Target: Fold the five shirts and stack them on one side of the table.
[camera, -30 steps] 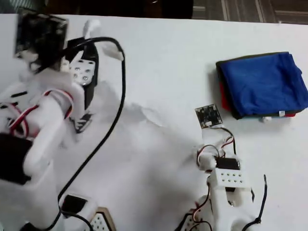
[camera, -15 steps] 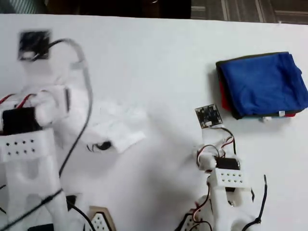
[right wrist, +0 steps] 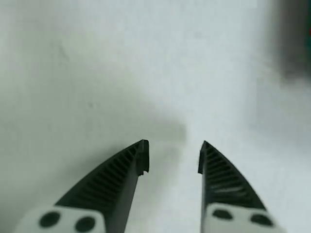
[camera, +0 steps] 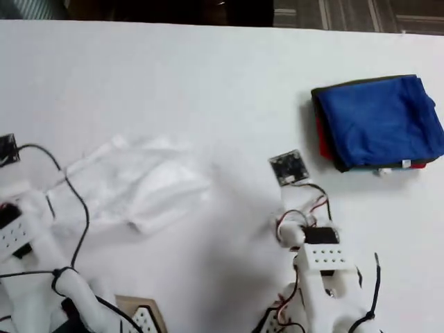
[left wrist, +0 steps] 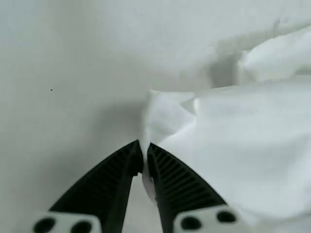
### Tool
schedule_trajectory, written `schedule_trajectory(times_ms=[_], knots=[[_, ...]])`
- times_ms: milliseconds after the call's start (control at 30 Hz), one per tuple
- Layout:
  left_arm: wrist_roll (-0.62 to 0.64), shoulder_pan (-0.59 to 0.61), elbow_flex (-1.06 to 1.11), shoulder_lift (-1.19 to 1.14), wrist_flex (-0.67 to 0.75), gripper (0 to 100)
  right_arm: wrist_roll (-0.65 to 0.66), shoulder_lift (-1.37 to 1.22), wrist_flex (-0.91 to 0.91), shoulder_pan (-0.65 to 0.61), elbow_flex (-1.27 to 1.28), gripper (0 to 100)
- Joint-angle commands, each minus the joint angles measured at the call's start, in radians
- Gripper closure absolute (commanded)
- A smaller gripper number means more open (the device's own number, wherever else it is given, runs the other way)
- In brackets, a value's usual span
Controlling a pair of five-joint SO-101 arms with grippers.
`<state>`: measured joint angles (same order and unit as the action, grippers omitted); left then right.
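One right gripper (right wrist: 173, 145) — two black, ribbed, tapering plastic fingers (right wrist: 116, 179), each seated on a white plastic mount with round holes (right wrist: 63, 221). The jaws stand apart, with bare table showing in the gap between the pointed tips. The gripper is over the flat white table surface (right wrist: 97, 58); contact with it cannot be told. Soft grey shadow (right wrist: 146, 121) on the table near the tips, from ten to twelve o'clock, taking the fingers' heading as twelve. Dark blurred patch (right wrist: 291, 39) — at about one o'clock from the tips, well apart, too blurred to identify.
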<state>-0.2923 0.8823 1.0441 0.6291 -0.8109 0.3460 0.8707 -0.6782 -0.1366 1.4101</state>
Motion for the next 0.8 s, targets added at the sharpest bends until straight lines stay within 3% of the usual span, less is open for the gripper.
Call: schedule_trajectory(times_ms=[0,167,400,567,767], knots=[[-0.071,0.058,0.059,0.014,0.127,97,0.002,0.018,-0.068,-0.12,-0.115,84.1],[-0.086,0.06,0.136,0.014,0.196,97,0.002,-0.065,-0.183,-0.298,-0.321,85.4],[-0.084,0.06,0.147,0.008,0.189,97,0.002,-0.461,-0.225,-0.503,-0.489,84.0],[-0.091,0.063,0.147,0.011,0.189,97,-0.008,-0.687,-0.24,-0.556,-0.675,84.0],[-0.091,0.063,0.147,0.014,0.193,97,-0.017,-0.86,-0.38,-0.564,-0.959,84.0]])
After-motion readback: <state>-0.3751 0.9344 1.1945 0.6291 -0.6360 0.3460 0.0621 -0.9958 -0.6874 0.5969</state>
